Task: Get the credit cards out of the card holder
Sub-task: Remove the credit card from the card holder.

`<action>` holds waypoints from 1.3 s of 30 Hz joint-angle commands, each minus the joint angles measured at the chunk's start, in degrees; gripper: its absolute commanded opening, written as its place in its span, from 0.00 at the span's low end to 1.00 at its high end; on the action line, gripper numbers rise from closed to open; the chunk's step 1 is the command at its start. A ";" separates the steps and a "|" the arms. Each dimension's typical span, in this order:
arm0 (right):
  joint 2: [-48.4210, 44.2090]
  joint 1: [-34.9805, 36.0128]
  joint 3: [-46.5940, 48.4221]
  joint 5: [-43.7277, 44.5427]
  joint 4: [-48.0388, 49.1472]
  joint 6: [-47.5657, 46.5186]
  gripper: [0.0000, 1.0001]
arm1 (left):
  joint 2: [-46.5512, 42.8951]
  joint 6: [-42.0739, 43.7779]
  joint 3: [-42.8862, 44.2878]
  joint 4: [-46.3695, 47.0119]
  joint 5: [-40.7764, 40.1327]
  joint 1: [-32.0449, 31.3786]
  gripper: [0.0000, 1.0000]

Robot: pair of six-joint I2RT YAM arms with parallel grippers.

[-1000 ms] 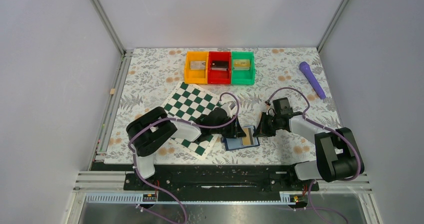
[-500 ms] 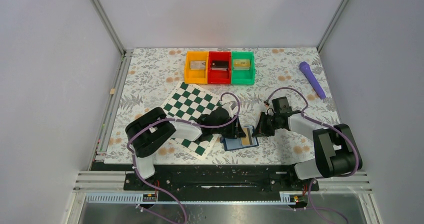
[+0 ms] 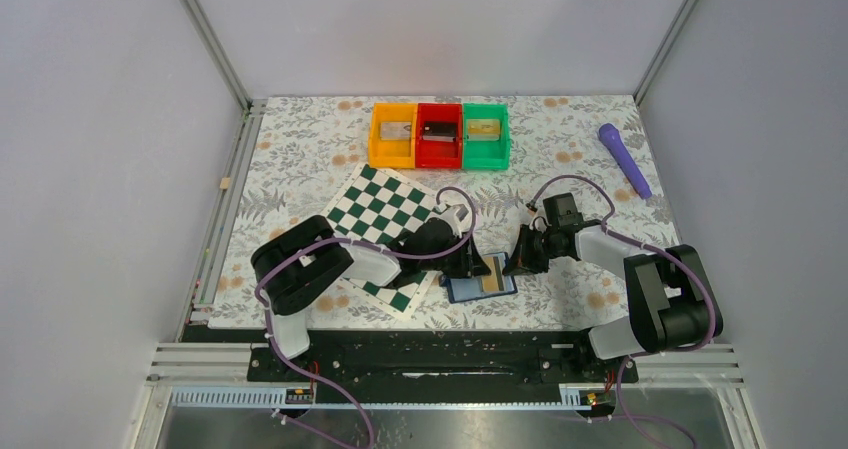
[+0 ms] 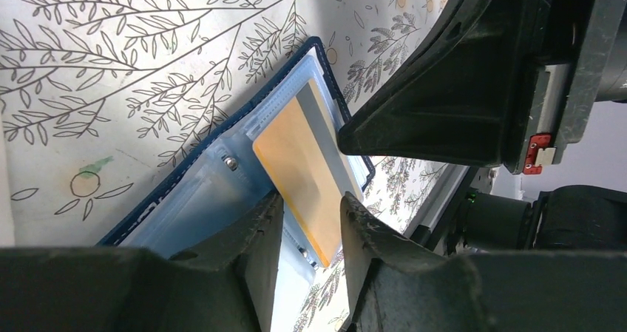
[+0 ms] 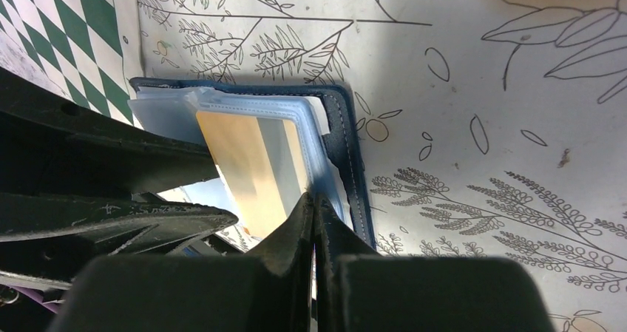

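Note:
The card holder (image 3: 470, 288) is a blue wallet lying open on the floral cloth between my two grippers. A tan-gold credit card (image 3: 493, 278) with a dark stripe lies in its clear sleeve. The wallet (image 4: 185, 191) and card (image 4: 303, 162) show in the left wrist view, and the wallet (image 5: 340, 125) and card (image 5: 248, 166) in the right wrist view. My left gripper (image 3: 477, 266) is open, its fingers (image 4: 310, 199) straddling the card's near end. My right gripper (image 3: 513, 265) is shut, its tips (image 5: 314, 199) touching the sleeve at the card's stripe side. I cannot tell if anything is pinched.
A green-and-white chessboard mat (image 3: 385, 219) lies under the left arm. Orange (image 3: 378, 137), red (image 3: 438, 157) and green (image 3: 485, 157) bins stand at the back, each with something card-like inside. A purple stick (image 3: 624, 159) lies at the back right.
The right gripper has crept slightly left toward the wallet. The wallet has shifted a little left. The left gripper has stayed put.

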 commanded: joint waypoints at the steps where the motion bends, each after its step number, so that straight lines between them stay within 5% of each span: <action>1: 0.76 0.74 1.35 -0.66 -0.62 -0.86 0.00 | 0.47 -2.79 -0.43 9.41 3.81 -0.39 0.29; 8: 1.13 0.74 2.27 3.53 -2.63 0.06 0.00 | -0.99 -3.01 -2.26 9.79 3.17 -0.20 0.00; 33: 1.98 0.35 3.24 5.64 -4.22 0.35 0.00 | -2.78 -3.98 -6.65 10.45 6.44 2.87 0.00; 39: -5.46 0.30 1.62 5.04 -1.77 1.06 0.14 | -2.56 -3.06 -4.58 8.93 8.36 2.96 0.00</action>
